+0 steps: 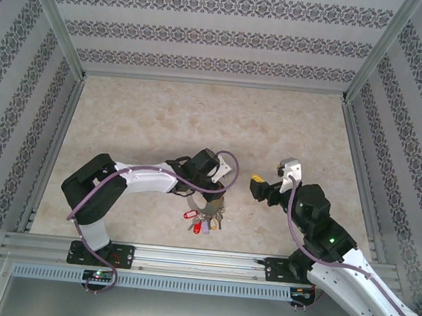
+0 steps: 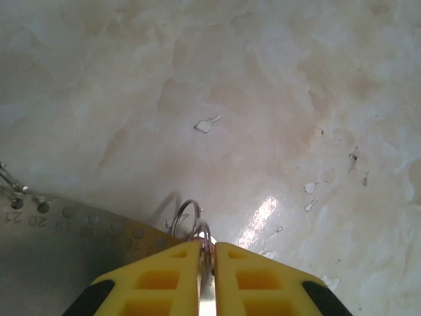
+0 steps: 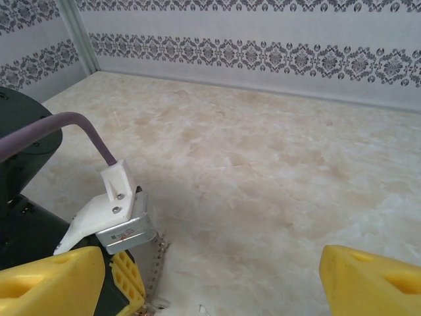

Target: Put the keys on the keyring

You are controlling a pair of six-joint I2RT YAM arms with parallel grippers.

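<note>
The keyring (image 1: 207, 216) and its red-tagged keys (image 1: 189, 215) sat near the tabletop's (image 1: 163, 116) front edge, right under the left tool (image 2: 207, 253), which was pinched narrow on one small silvery ring (image 2: 186, 217). The right tool (image 3: 217, 289) hung off to the side, spread wide, holding nothing.

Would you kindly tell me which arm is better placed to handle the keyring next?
Left, probably. The left gripper sits over the keyring, its yellow fingers closed around a small metal ring. The right gripper hangs open and empty, off to the side of the bunch.
</note>
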